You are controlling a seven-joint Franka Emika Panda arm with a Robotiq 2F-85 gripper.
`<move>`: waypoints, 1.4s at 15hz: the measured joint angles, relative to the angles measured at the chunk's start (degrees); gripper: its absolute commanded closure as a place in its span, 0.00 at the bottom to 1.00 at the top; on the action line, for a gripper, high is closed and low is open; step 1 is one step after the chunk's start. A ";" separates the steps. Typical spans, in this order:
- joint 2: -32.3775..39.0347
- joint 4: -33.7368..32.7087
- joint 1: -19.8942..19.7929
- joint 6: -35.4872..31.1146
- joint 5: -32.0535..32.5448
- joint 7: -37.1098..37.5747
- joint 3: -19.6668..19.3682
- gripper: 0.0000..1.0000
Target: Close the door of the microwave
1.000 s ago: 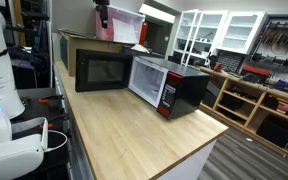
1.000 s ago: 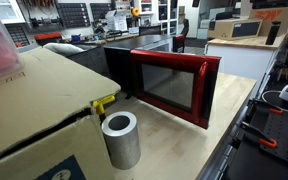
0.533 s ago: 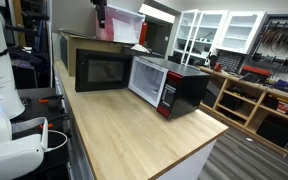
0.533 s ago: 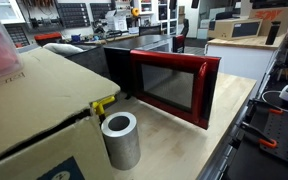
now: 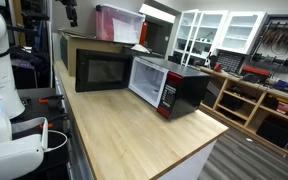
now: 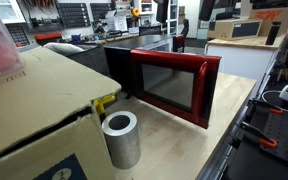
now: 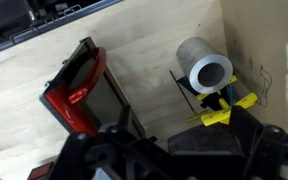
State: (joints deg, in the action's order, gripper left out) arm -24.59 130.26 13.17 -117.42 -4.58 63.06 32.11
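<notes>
Door (image 6: 172, 85), wide red glass-windowed panel, stands open.
Lies well below the dark gripper (image 5: 72, 12); the gripper is fully open.

Glossy red frame and dark reflective glass on the door (image 6: 171, 85); pale matt wood grain across the worktop (image 5: 134, 130); dull brown, rough-edged cardboard box (image 6: 34, 100); smooth matt grey cylinder (image 6: 120, 140).

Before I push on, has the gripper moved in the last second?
Yes. In an exterior view the gripper has shifted left, away from the left end of the pink bin.
</notes>
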 measured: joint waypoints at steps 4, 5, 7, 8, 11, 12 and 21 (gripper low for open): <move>-0.12 3.29 1.00 -2.33 1.42 15.42 4.76 0.00; -0.10 4.43 0.86 -3.17 2.50 18.98 5.91 0.00; 0.02 6.52 0.11 -4.56 5.57 26.16 8.08 0.00; 0.09 7.34 -0.55 -5.19 7.13 29.54 8.93 0.00; 0.69 8.38 -3.16 -5.47 11.12 37.87 10.00 0.00; 1.07 8.47 -4.11 -5.47 12.22 40.17 10.06 0.00; 10.37 8.49 -10.32 -4.82 19.02 56.48 8.09 0.00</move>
State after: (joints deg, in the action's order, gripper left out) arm -14.21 138.76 2.85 -122.23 14.44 119.54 40.20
